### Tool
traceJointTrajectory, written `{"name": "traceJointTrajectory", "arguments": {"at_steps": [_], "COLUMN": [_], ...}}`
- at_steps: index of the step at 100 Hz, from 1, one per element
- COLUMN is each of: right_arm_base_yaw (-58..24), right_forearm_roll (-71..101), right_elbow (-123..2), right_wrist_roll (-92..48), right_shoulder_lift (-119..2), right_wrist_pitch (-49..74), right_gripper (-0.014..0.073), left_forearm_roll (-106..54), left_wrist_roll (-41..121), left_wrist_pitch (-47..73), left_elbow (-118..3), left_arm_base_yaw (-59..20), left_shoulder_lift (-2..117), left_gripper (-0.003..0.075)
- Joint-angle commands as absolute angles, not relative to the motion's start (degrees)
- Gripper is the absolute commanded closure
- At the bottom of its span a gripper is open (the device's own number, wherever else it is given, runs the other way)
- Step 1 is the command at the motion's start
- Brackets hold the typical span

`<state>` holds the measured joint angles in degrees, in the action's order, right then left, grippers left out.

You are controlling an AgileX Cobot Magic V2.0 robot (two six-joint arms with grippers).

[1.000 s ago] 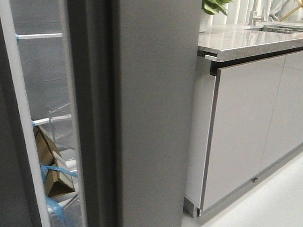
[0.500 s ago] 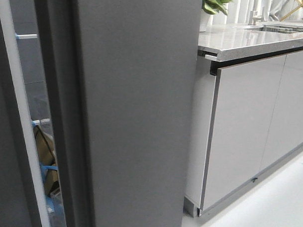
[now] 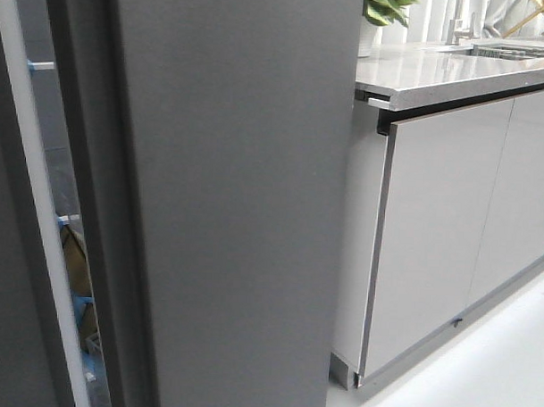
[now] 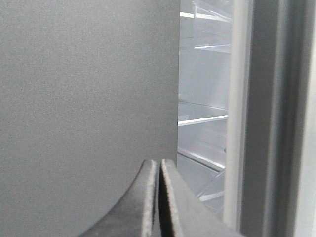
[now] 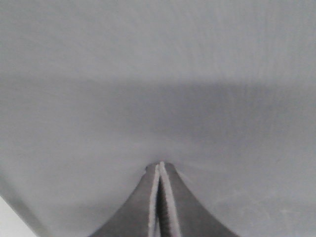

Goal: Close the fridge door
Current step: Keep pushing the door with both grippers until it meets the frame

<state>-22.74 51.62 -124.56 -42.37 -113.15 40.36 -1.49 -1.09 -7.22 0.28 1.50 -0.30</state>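
The fridge door (image 3: 236, 202) is a tall matte dark-grey panel filling the middle of the front view. It stands slightly ajar, with a narrow gap (image 3: 69, 250) along its left edge. Through the gap I see a cardboard box (image 3: 76, 259) and blue tape. Neither gripper shows in the front view. My left gripper (image 4: 158, 164) is shut and empty, its tips close to the door (image 4: 89, 98) near its free edge; clear shelves (image 4: 202, 118) show beside it. My right gripper (image 5: 160, 165) is shut and empty, its tips against the door's flat face (image 5: 158, 74).
A white strip (image 3: 31, 204) and a narrower dark-grey panel (image 3: 4, 337) stand left of the gap. Light-grey glossy cabinet doors (image 3: 432, 236) under a grey countertop (image 3: 437, 75) stand to the right. A plant (image 3: 386, 6) sits at the back. Pale floor (image 3: 490, 372) lies at lower right.
The fridge door has swung further shut. The gap at its left edge has narrowed and the box inside is now mostly hidden.
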Motion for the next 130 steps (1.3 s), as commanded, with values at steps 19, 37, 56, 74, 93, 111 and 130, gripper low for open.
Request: {"name": "traceJointTrajectory", "arguments": {"at_steps": [19, 37, 56, 74, 93, 111, 130], "right_arm_base_yaw": [-22.73, -23.31, -24.35, -24.35, -24.35, -24.35, -24.35], "right_forearm_roll": [52.57, 52.49, 52.2, 51.75, 51.68, 51.61, 50.39], "right_elbow": [-126.44, -126.58, -126.58, -126.58, -126.68, -126.68, -126.68], "right_wrist_roll": [-41.38, -41.25, -41.25, -39.8, -39.77, -39.77, -39.77], "right_shoulder_lift": [-113.5, -114.8, -116.01, -117.06, -117.97, -117.97, -117.97], "right_wrist_pitch": [36.58, 34.88, 34.73, 35.66, 35.71, 35.67, 36.71], "right_gripper": [0.0641, 0.0641, 0.0641, 0.0641, 0.0641, 0.0641, 0.0641], "left_forearm_roll": [-1.72, -1.72, -1.72, -1.72, -1.72, -1.72, -1.72], "left_wrist_roll": [-1.34, -1.34, -1.34, -1.34, -1.34, -1.34, -1.34], "left_wrist_pitch": [-11.46, -11.46, -11.46, -11.46, -11.46, -11.46, -11.46], "left_elbow": [2.3, 2.3, 2.3, 2.3, 2.3, 2.3, 2.3], "left_arm_base_yaw": [1.42, 1.42, 1.42, 1.42, 1.42, 1.42, 1.42], "left_shoulder_lift": [-0.91, -0.91, -0.91, -0.91, -0.91, -0.91, -0.91], "left_gripper": [0.074, 0.074, 0.074, 0.074, 0.074, 0.074, 0.074]}}
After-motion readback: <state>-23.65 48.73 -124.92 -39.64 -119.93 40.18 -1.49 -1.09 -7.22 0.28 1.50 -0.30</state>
